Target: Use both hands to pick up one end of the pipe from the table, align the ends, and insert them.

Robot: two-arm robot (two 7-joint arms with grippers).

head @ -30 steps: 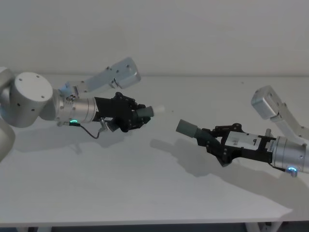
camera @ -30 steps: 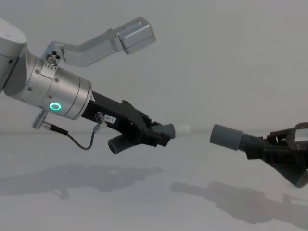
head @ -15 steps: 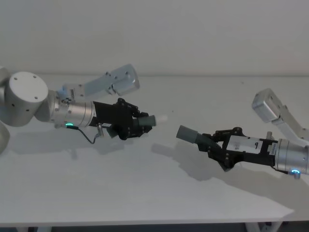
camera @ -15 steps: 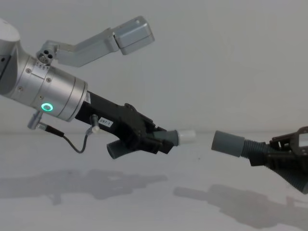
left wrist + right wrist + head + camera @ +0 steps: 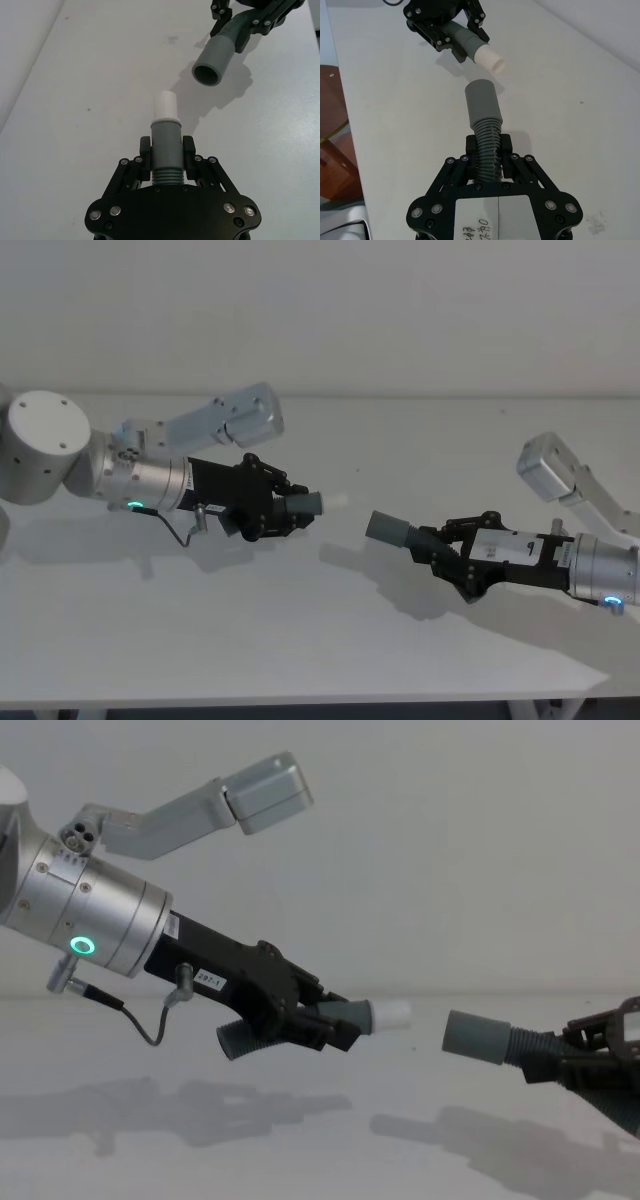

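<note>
We've got the left gripper (image 5: 166, 150) clamped on the white-tipped cuff (image 5: 165, 125) and the right gripper (image 5: 488, 148) on the ribs (image 5: 487, 131) behind the socket cuff (image 5: 482, 102), both above the table (image 5: 300, 640). Square the axes first, then push straight.

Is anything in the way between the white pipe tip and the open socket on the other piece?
Nothing visible: only air above the table separates the whitish tip in the left gripper from the socket cuff in the right gripper.

Pipe (image 5: 482, 107) of ribbed matt grey plastic, table (image 5: 300, 640) smooth matt white.
</note>
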